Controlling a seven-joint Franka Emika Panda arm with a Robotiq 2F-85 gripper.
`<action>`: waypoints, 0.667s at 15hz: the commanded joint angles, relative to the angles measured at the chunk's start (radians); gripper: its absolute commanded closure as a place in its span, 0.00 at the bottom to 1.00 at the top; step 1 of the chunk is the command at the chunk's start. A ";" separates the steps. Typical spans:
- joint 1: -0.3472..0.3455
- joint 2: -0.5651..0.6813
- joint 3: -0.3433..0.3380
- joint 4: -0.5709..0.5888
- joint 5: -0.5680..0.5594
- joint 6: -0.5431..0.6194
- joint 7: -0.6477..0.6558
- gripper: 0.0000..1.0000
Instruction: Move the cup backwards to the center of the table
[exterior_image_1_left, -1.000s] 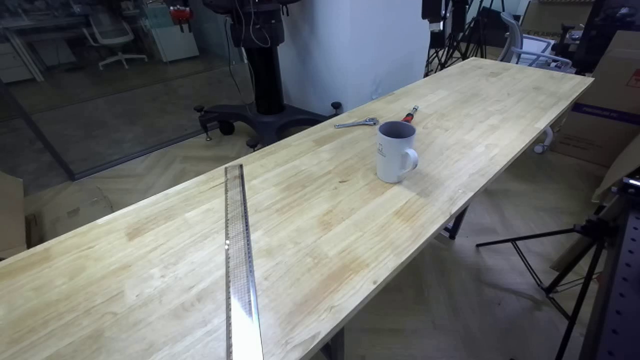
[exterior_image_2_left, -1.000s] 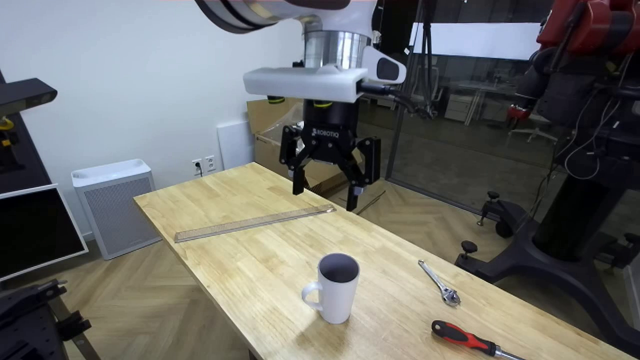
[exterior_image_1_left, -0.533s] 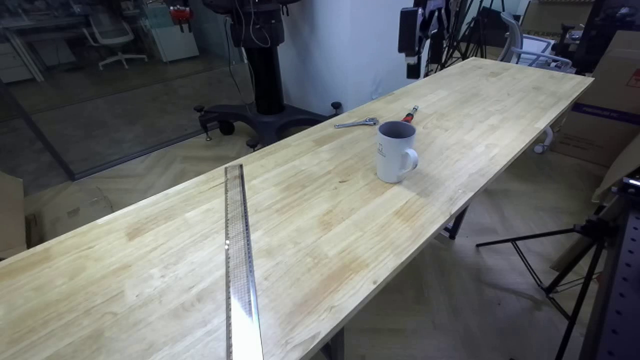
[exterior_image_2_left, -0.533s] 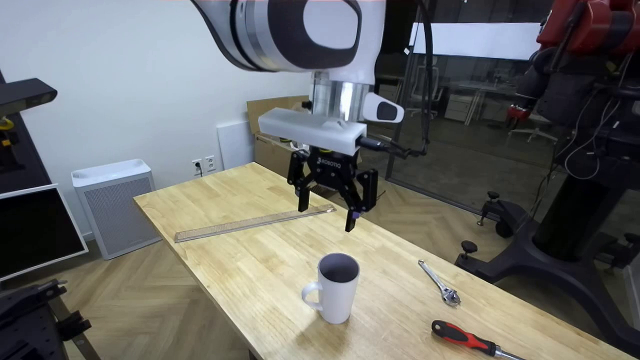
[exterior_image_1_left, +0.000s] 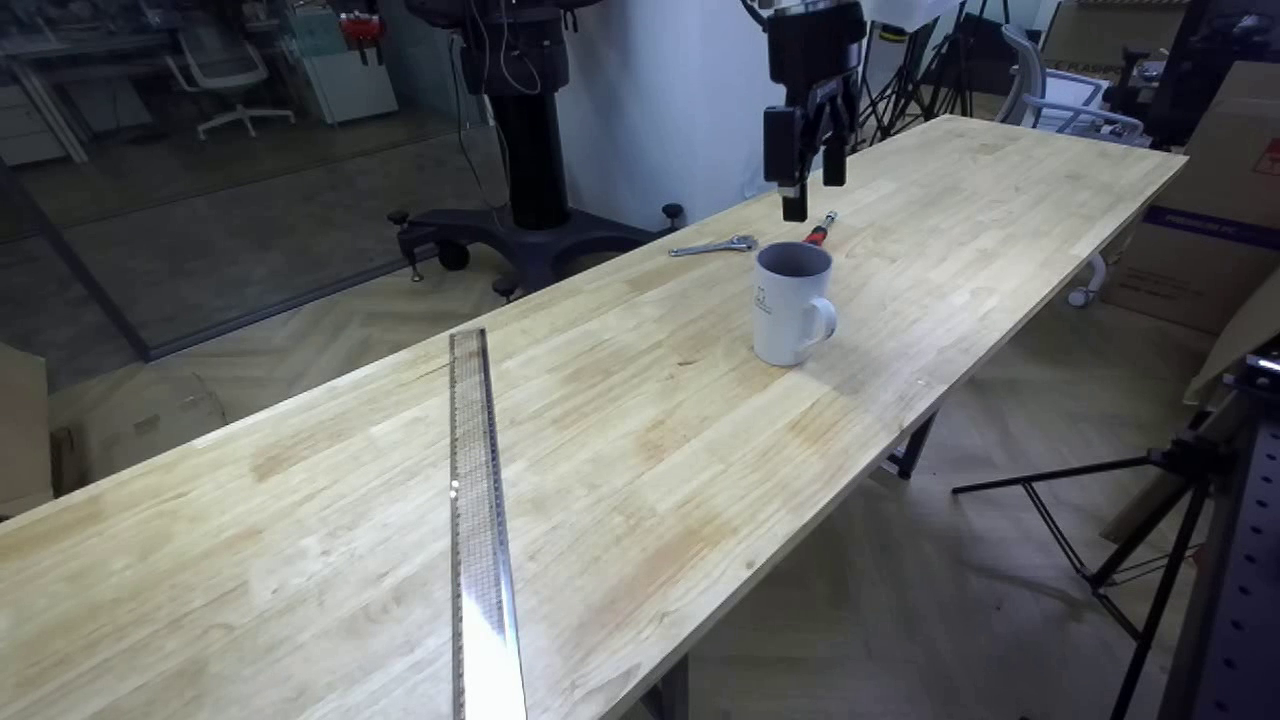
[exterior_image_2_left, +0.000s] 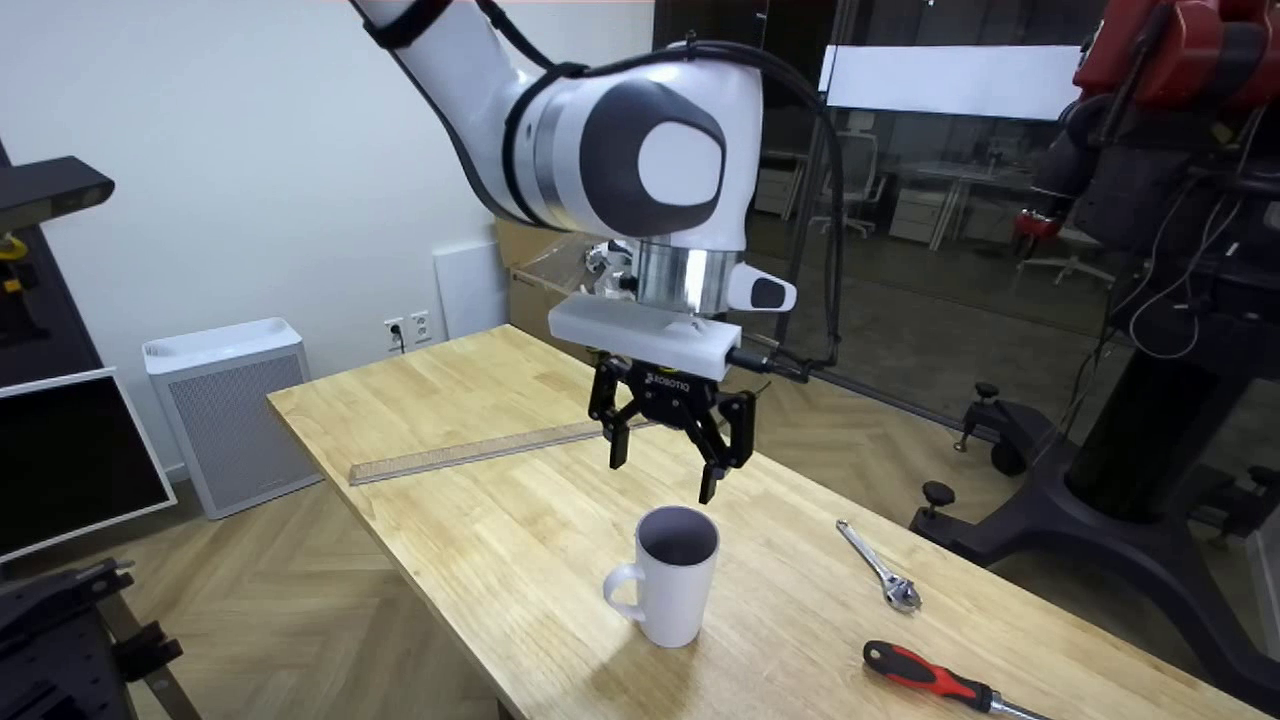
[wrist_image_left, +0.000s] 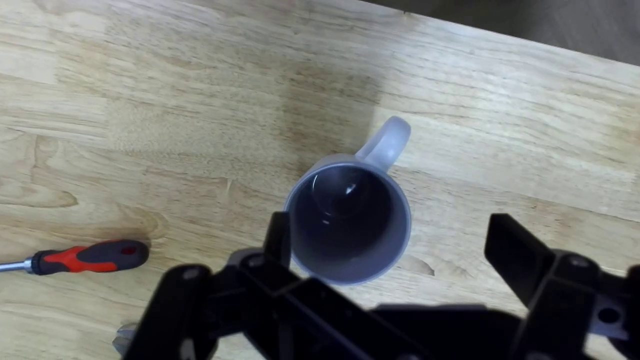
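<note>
Wrist view: claw (wrist_image_left: 390, 235) spread wide across lower half, one cup (wrist_image_left: 350, 220) upright at centre, apart from it; open table (wrist_image_left: 500, 135) from cup to edge, upper right. In an exterior view: one screwdriver (exterior_image_2_left: 930, 679) lower right, one wrench (exterior_image_2_left: 870, 559) above, one ruler (exterior_image_2_left: 490, 448) farther, left of centre.

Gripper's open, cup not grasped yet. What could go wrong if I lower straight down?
In the wrist view, one finger of the open gripper overlaps the side of the cup; it might hit the rim and tip it.
The handle points toward the nearby edge of the table, so a hard shove that way could send the cup over.
</note>
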 joint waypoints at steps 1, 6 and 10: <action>-0.003 0.022 0.007 0.013 -0.008 0.008 0.006 0.00; 0.000 0.065 0.009 0.040 -0.011 0.023 0.014 0.00; 0.040 0.068 -0.006 0.000 -0.024 0.150 0.163 0.00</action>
